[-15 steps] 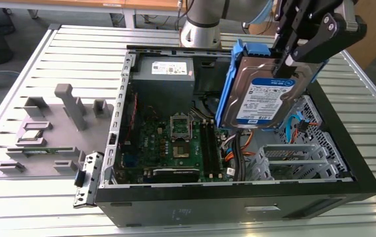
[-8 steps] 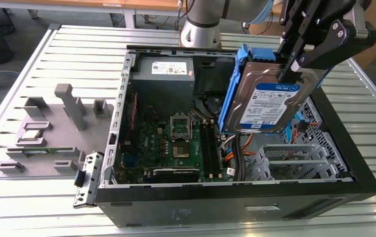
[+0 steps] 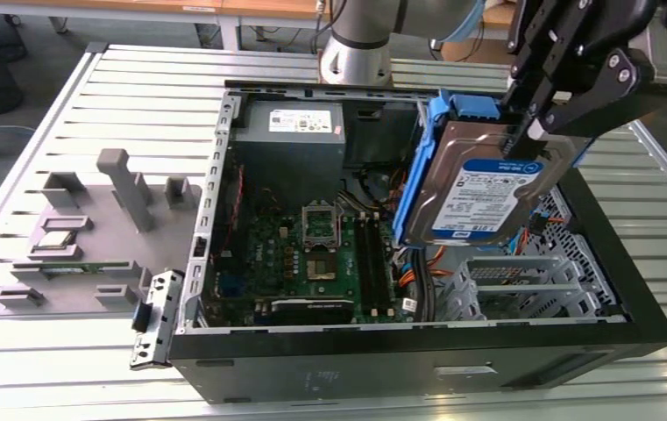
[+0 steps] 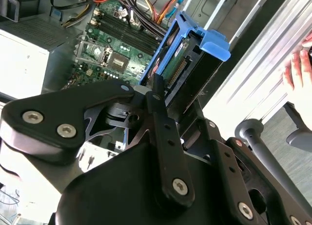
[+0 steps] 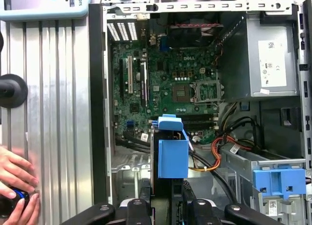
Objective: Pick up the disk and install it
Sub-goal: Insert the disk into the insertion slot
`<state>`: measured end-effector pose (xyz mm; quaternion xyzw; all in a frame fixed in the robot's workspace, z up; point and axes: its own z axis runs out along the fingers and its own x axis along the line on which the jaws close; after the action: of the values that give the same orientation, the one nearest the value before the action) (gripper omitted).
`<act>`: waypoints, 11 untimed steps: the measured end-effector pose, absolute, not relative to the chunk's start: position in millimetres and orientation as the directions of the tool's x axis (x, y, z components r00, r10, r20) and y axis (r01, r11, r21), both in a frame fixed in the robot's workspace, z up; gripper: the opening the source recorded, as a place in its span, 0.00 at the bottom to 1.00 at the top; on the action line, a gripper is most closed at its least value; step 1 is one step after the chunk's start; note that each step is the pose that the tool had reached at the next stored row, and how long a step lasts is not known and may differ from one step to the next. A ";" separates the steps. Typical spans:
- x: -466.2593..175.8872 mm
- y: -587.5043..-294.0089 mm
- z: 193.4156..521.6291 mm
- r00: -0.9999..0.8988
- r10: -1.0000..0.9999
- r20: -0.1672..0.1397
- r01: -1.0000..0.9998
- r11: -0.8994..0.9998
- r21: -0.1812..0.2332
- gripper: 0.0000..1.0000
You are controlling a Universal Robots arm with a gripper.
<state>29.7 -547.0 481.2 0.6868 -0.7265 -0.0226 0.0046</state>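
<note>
Disk [image 3: 479, 197]: flat silver metal rectangle, blue-edged

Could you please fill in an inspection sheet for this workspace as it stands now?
Surface: slatted metal table; an open computer case lies on it.
Job's things: disk, blue side rails on, hangs tilted above the case's drive-bay side; not seated.
Clutter: grey fixture with upright blocks, on the table at the exterior view's left of the case; blue bracket inside the case.
Grippers: gripper shut on the disk's upper end.
Cables: orange, red and black leads lie loose inside the case, below the disk.
Surroundings: a person's hand rests on the table beside the case.
</note>
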 end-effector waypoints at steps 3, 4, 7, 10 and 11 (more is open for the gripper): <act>31.1 -551.2 481.2 -0.058 -0.998 -0.024 -0.998 0.057 0.039 0.35; 31.6 -552.5 481.1 -0.059 -0.998 -0.024 -0.998 0.058 0.039 0.35; 34.5 -553.7 480.6 -0.059 -0.998 -0.024 -0.998 0.058 0.039 0.35; 40.3 -553.9 480.4 -0.059 -0.998 -0.024 -0.998 0.058 0.039 0.35; 42.6 -554.0 480.2 -0.059 -0.998 -0.024 -0.998 0.058 0.039 0.35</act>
<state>42.6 -554.0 480.2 0.6858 -0.7274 -0.0226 0.0046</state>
